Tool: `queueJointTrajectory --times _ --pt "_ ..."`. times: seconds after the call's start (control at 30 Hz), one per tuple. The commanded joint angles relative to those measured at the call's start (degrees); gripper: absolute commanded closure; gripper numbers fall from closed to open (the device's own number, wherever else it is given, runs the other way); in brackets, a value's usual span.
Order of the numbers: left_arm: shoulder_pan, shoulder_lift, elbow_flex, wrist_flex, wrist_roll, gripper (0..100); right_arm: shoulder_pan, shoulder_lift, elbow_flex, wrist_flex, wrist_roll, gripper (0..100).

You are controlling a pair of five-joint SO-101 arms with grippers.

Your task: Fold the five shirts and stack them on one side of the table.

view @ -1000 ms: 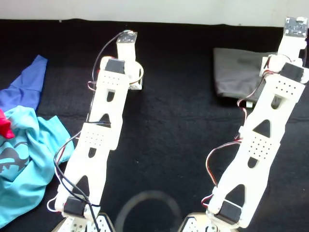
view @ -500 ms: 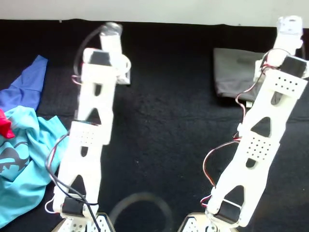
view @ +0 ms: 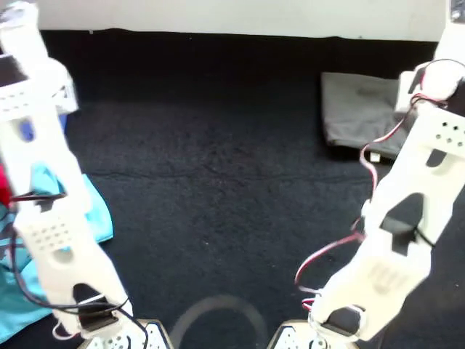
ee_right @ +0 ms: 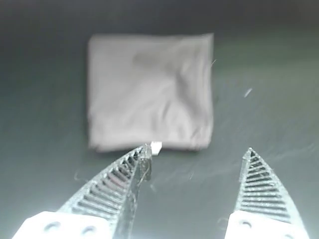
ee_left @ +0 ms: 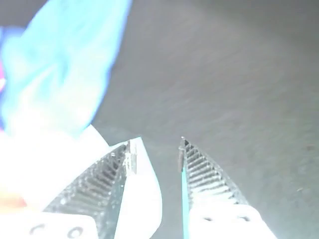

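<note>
Grey folded shirt [ee_right: 149, 89] bears white tag [ee_right: 156, 147]; left gripper [ee_left: 156, 144], right gripper [ee_right: 198, 149] both spread.

High view: fixed, above and behind the arm bases, looking down and forward over the black table [view: 218, 145] to the pale wall strip [view: 218, 14] at the far edge. It stands well back; the left arm [view: 51, 233] and right arm [view: 407, 211] rise from the near edge.

Left wrist view: looks along the left gripper [ee_left: 155, 149] down at the table, close to the cloth. It shares the turquoise shirt [ee_left: 65, 64] with the high view [view: 98, 218].

Right wrist view: looks past the right gripper [ee_right: 197, 149] down at the table from farther off. It shares the grey folded shirt [ee_right: 149, 89] with the high view [view: 360, 109].
</note>
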Motion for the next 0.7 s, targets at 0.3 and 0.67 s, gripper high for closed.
queueJointTrajectory --times 0.3,0.67 --pt "-17.98 -21.41 21.67 0.18 -7.03 85 -17.01 -37.67 43.21 0.31 0.53 72.1" --pt "-29.41 -37.67 44.97 0.0 -18.64 85 -17.45 -38.37 46.37 0.31 0.35 72.1"
